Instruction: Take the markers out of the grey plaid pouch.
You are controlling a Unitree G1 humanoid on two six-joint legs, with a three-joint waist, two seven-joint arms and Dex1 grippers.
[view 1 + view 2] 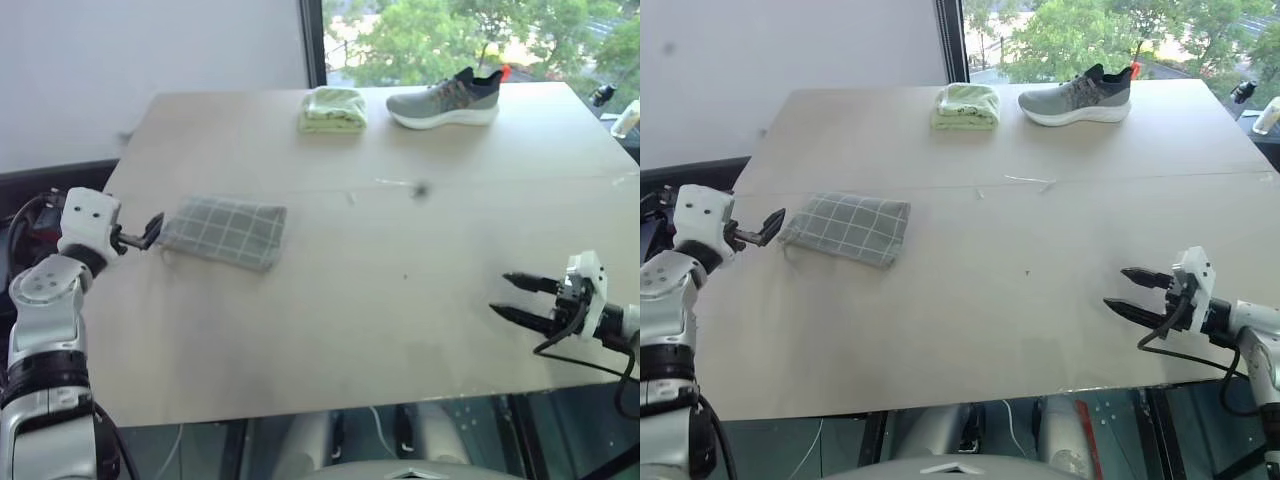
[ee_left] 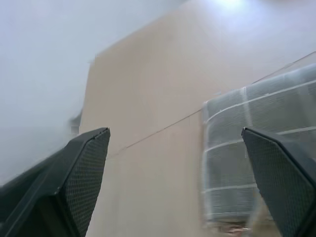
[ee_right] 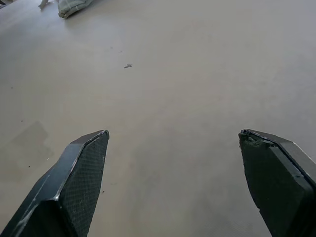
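The grey plaid pouch (image 1: 225, 232) lies flat on the left part of the wooden table (image 1: 400, 340), its narrow end with a thin drawstring toward the left edge. My left gripper (image 1: 153, 232) is open and level just left of that end, apart from the fabric; in the left wrist view the pouch (image 2: 256, 148) lies beside one fingertip (image 2: 276, 168). My right gripper (image 1: 503, 294) hangs open over bare table at the front right, pointing left, far from the pouch. The markers are hidden.
A folded light-green cloth (image 1: 333, 109) and a grey sneaker (image 1: 445, 100) sit at the table's far edge by the window. A white bottle-like object (image 1: 628, 118) stands at the far right. A faint seam crosses the table behind the pouch.
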